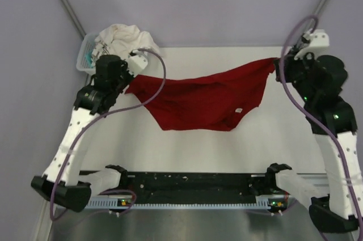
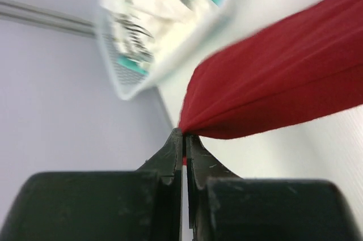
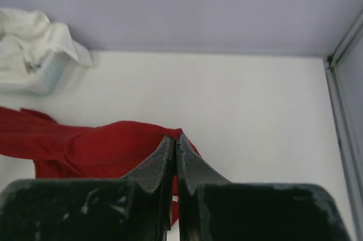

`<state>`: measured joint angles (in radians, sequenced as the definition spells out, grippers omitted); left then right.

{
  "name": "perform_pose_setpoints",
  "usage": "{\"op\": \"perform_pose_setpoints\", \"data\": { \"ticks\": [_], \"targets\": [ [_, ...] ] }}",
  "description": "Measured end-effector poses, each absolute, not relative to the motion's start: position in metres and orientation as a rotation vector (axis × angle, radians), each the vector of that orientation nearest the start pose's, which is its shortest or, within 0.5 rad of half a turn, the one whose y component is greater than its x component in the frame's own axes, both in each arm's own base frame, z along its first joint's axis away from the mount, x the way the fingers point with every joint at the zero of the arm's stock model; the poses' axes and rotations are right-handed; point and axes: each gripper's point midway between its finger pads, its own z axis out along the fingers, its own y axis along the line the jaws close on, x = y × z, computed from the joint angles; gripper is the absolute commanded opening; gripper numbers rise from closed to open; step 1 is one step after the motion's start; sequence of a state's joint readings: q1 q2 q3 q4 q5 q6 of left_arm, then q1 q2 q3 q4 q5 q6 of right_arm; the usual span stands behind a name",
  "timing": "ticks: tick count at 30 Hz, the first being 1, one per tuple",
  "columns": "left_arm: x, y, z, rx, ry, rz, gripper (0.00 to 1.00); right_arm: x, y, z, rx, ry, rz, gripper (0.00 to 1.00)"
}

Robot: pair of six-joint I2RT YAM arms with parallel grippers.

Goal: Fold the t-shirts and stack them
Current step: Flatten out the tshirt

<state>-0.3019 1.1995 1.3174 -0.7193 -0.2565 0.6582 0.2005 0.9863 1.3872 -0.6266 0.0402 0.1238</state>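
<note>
The deep red t-shirt (image 1: pixel 204 102) hangs stretched between both grippers above the white table, sagging in the middle. My left gripper (image 1: pixel 131 81) is shut on its left corner; the wrist view shows the red cloth (image 2: pixel 272 82) pinched at the fingertips (image 2: pixel 185 134). My right gripper (image 1: pixel 278 65) is shut on its right corner, with the red cloth (image 3: pixel 85 144) pinched at the tips (image 3: pixel 174 137). The white t-shirt (image 1: pixel 125 39) lies crumpled in the basket at the back left, and also shows in the right wrist view (image 3: pixel 28 39).
The small white slatted basket (image 1: pixel 86 55) stands in the back left corner by the wall, close to my left gripper; it also shows in the left wrist view (image 2: pixel 136 76). Lilac walls close the back and sides. A black rail (image 1: pixel 193 183) runs along the near edge.
</note>
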Motion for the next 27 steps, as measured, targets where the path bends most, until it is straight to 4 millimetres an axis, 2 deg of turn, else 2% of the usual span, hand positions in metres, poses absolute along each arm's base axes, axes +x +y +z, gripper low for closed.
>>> {"op": "perform_pose_setpoints", "data": {
  "ticks": [1, 3, 4, 6, 10, 13, 16, 18, 20, 23, 27],
  "targets": [
    [0.334, -0.032, 0.315, 0.840, 1.946, 0.483, 0.00, 0.291, 0.058, 0.414, -0.041, 1.730, 0.205, 0.00],
    [0.316, -0.026, 0.360, 0.782, 1.853, 0.484, 0.00, 0.262, 0.053, 0.460, -0.051, 1.599, 0.222, 0.00],
    [0.305, -0.023, 0.382, 0.752, 1.806, 0.482, 0.00, 0.241, 0.050, 0.486, -0.059, 1.519, 0.229, 0.00],
    [0.283, -0.018, 0.413, 0.714, 1.734, 0.473, 0.00, 0.205, 0.044, 0.523, -0.074, 1.395, 0.235, 0.00],
    [0.245, -0.018, 0.442, 0.716, 1.665, 0.409, 0.00, 0.145, 0.038, 0.569, -0.113, 1.224, 0.251, 0.00],
    [0.228, -0.028, 0.455, 0.745, 1.634, 0.320, 0.00, 0.132, 0.038, 0.577, -0.126, 1.197, 0.255, 0.00],
    [0.222, -0.039, 0.453, 0.781, 1.630, 0.246, 0.00, 0.143, 0.036, 0.563, -0.113, 1.252, 0.236, 0.00],
    [0.225, -0.044, 0.445, 0.801, 1.651, 0.218, 0.00, 0.160, 0.035, 0.549, -0.100, 1.314, 0.219, 0.00],
    [0.235, -0.051, 0.431, 0.826, 1.690, 0.195, 0.00, 0.185, 0.039, 0.534, -0.096, 1.391, 0.210, 0.00],
    [0.262, -0.060, 0.404, 0.863, 1.782, 0.174, 0.00, 0.231, 0.049, 0.510, -0.095, 1.511, 0.214, 0.00],
    [0.318, -0.074, 0.377, 0.871, 1.895, 0.175, 0.00, 0.304, 0.061, 0.464, -0.095, 1.689, 0.189, 0.00]
  ]
}}
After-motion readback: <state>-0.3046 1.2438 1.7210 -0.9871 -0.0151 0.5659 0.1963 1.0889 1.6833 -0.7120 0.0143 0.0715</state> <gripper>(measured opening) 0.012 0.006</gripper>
